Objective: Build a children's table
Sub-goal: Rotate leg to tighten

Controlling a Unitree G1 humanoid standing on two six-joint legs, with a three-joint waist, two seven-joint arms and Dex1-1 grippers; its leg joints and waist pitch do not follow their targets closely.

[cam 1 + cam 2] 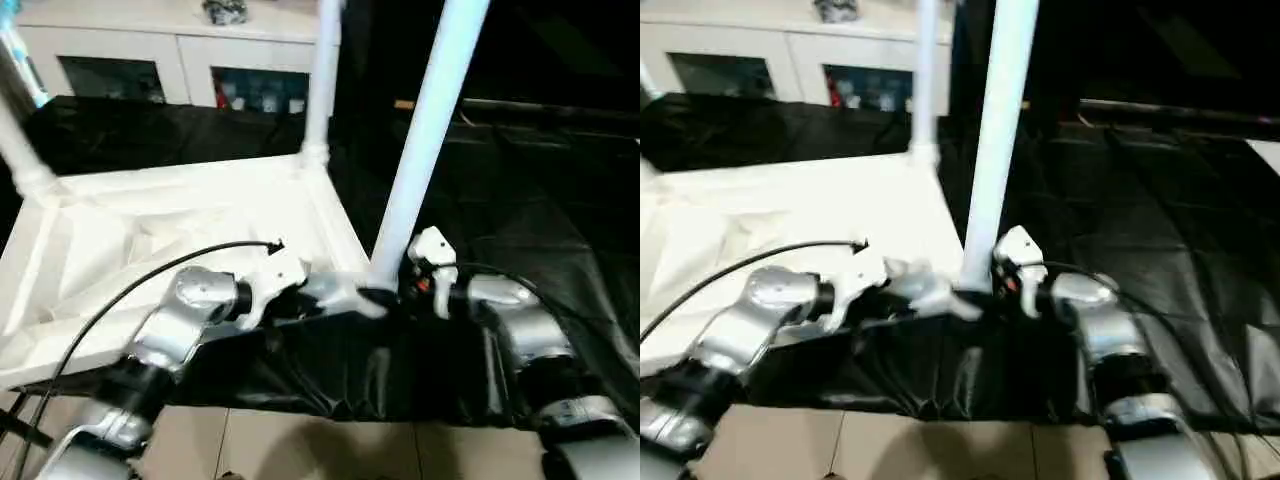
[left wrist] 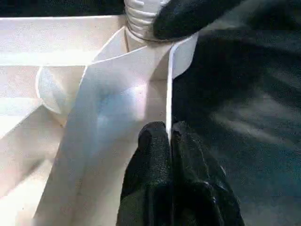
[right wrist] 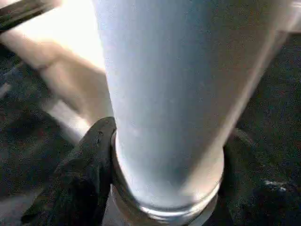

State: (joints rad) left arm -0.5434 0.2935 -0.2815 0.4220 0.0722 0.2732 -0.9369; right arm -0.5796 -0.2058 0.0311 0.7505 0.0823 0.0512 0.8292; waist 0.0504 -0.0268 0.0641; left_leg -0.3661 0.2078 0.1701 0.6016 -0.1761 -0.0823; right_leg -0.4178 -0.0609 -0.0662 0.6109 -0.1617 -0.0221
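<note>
Upturned white tabletop [image 1: 150,240] on black-sheeted surface [image 1: 560,210]

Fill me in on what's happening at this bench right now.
A humanoid robot is putting a children's table together. The white plastic square tabletop lies ribbed side up on a black sheet. The left gripper is shut on the tabletop's thin edge wall near a corner. The right gripper has its black fingers around the base of a long white tapered tube leg, standing upright at the near corner socket. Two other legs already stand in their sockets.
</note>
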